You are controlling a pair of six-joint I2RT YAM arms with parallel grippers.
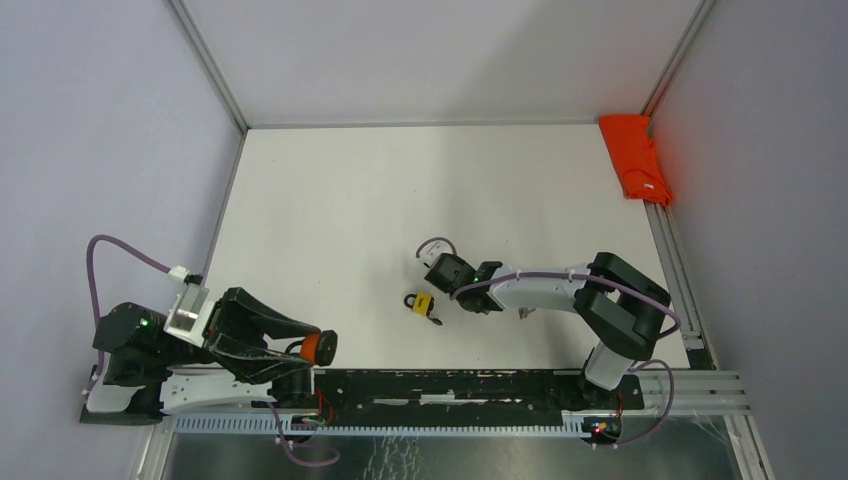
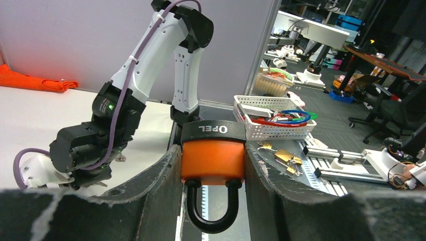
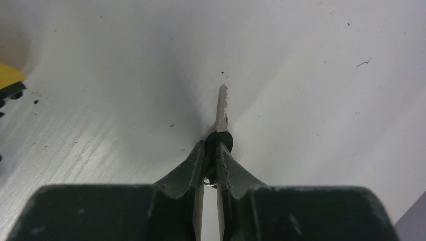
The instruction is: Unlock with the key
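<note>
An orange padlock (image 2: pixel 213 168) with a black cap and black shackle sits between the fingers of my left gripper (image 2: pixel 212 150), shackle towards the camera and both legs seated in the body. In the top view that gripper (image 1: pixel 318 347) is held high at the near left by the rail, shut on the padlock (image 1: pixel 312 346). My right gripper (image 3: pixel 211 148) pinches the black head of a silver key (image 3: pixel 221 108), the blade pointing at the white table. That gripper (image 1: pixel 470 300) hangs over the table's middle, well apart from the orange padlock.
A small yellow padlock (image 1: pixel 422 303) lies on the table just left of the right gripper, its corner at the edge of the right wrist view (image 3: pixel 10 80). A red cloth (image 1: pixel 635 158) lies at the far right corner. A white basket (image 2: pixel 274 120) and brass padlocks (image 2: pixel 284 155) sit beyond the table.
</note>
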